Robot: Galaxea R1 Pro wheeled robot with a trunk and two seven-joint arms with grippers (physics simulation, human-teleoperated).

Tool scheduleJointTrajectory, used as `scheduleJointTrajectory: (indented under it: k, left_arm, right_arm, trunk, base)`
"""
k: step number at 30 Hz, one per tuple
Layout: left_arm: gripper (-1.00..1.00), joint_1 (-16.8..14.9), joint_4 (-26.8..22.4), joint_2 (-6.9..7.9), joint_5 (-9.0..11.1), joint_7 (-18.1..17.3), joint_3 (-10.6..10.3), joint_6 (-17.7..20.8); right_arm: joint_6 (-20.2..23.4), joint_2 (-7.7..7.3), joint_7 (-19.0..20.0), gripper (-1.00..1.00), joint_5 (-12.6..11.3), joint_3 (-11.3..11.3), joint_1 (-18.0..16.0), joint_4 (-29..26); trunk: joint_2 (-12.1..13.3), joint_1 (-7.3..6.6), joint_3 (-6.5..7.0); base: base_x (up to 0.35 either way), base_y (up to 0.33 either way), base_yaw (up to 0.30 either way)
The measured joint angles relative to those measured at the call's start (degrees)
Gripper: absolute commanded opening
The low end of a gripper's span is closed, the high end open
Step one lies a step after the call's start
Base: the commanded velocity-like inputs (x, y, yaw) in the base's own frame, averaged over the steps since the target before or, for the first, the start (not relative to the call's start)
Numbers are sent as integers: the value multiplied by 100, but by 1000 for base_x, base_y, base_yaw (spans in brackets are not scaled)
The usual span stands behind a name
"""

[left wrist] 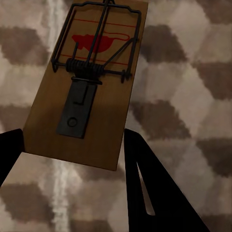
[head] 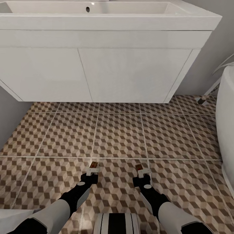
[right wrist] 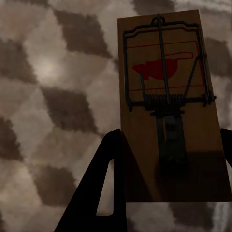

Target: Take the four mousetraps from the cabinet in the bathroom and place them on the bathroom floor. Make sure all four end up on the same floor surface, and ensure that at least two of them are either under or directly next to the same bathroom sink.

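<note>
Head view: left gripper (head: 92, 171) low over the bathroom floor (head: 118, 136), closed on a mousetrap (head: 94, 165) poking out past the white fingertips toward the vanity. Right gripper (head: 143, 172) alongside, likewise clamped on a second mousetrap (head: 139, 167), the two traps well apart and at about the same distance from the robot, both close to the grout line crossing the tiles there. Black forearms with white sleeves running back to the lower edge, a black-and-white part of the robot's trunk (head: 117, 223) between them.

Left wrist view: dark fingers (left wrist: 150, 193) pinching the near end of the wooden mousetrap (left wrist: 89, 82) from both sides; spring coil, wire bar and dark metal plate facing the camera, a red mouse figure printed on the board. Cube-patterned tile blurred behind; cannot tell whether the board touches the floor.

Right wrist view: same picture mirrored, fingers (right wrist: 104, 186) at either side of the other mousetrap (right wrist: 166, 106), red mouse print and wire frame up, tile pattern beyond it out of focus.

Farther out in the head view: white wall-hung vanity (head: 97, 68) with two flat doors, a sink basin (head: 94, 9) set in its top, open tiled floor running beneath it. White curved tub (head: 226, 113) at the right edge, a slanted white leg with a dark foot (head: 201, 100) beside it. Grey wall (head: 9, 110) at the left below the vanity.
</note>
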Motion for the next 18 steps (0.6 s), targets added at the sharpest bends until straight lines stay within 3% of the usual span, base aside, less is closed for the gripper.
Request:
scheduleJointTrajectory:
  k: [18]
  left_arm:
    - [-100,0,0,0,-3,22,0,-22]
  right_arm:
    - [-19,0,0,-100,0,0,0,-1]
  trunk:
    - [0,0,0]
  base:
    - [0,0,0]
